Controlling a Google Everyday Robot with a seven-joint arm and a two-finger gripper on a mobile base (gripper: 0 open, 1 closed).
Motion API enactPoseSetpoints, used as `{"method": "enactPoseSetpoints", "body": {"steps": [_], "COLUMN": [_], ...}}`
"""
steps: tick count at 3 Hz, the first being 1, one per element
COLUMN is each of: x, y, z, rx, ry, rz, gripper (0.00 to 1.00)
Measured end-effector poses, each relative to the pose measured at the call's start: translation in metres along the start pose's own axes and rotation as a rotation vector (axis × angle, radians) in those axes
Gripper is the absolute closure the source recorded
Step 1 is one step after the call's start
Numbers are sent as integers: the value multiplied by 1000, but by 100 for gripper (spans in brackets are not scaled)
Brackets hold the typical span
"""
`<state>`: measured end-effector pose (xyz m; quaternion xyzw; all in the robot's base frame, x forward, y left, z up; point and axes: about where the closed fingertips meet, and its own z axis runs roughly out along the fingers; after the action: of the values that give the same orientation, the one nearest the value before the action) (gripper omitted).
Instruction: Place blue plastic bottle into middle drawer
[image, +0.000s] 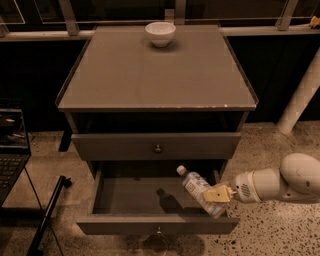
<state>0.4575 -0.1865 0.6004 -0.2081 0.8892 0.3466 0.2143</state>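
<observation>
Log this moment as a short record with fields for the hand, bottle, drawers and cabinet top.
hand: at the open drawer's right side, closed on the blue plastic bottle
bottle: tilted, cap up-left, held above the drawer's floor
middle drawer: pulled open
upper drawer: closed
cabinet top: white bowl at rear centre

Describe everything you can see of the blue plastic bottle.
The blue plastic bottle is small, pale and translucent, with a white cap and a light printed label. It tilts, cap up-left, over the right side of the open middle drawer, casting a shadow on its floor. The gripper, reaching from the right, clasps its lower half.
</observation>
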Motion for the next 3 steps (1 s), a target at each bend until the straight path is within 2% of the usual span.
{"method": "enactPoseSetpoints", "body": {"steps": [1, 2, 3], "x": [-17, -32, -41], "y": [-22, -47, -67], "z": [21, 46, 72], "rx": [-5, -24, -44], "ry": [-57, -71, -43], "rz": [14, 38, 65], "gripper": [100, 100, 100]}}
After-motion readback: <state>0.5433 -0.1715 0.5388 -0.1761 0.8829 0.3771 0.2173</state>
